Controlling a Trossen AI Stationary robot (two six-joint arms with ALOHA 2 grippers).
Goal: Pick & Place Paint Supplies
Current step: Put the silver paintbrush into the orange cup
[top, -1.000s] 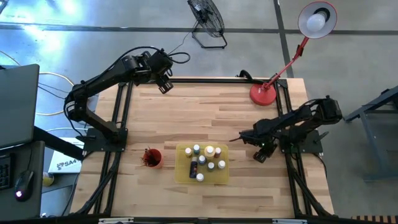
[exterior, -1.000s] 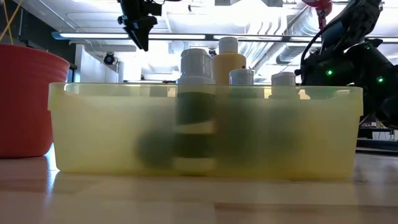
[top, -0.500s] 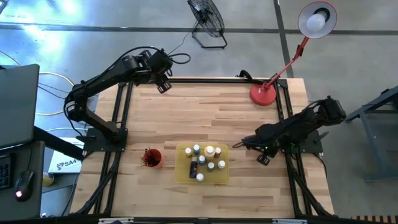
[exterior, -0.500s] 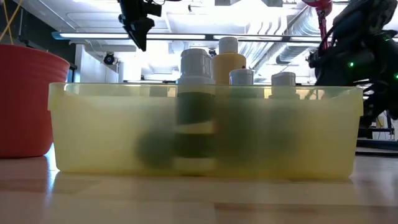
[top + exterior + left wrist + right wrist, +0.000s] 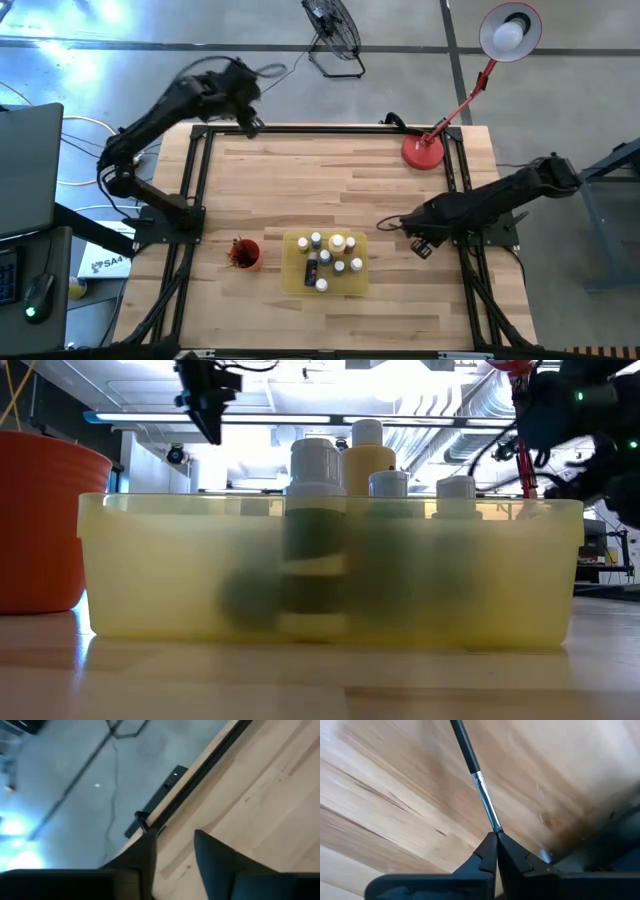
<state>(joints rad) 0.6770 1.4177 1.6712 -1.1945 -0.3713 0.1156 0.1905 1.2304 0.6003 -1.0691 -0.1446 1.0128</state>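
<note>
Left pincer (image 5: 248, 122): raised over the far-left corner of the desk (image 5: 330, 180), well apart from all supplies. Its fingers stand parted with nothing between them.

Cup (image 5: 243, 254): near the front edge, left of the tray (image 5: 294, 277), with dark brushes standing in it.

Bottles (image 5: 331, 259): grouped inside the tray, most upright, a dark one on its side.

Right pincer (image 5: 398, 224): just right of the tray, shut on a brush (image 5: 472, 770) at the metal ferrule. The brush's long axis runs straight out ahead of the fingers, its free end pointing down toward the desk.

Judgement: the right arm is the nearer one. The cup lies beyond the tray, so the brush must likely be carried leftward over the bottles, then lowered to enter it.
</note>
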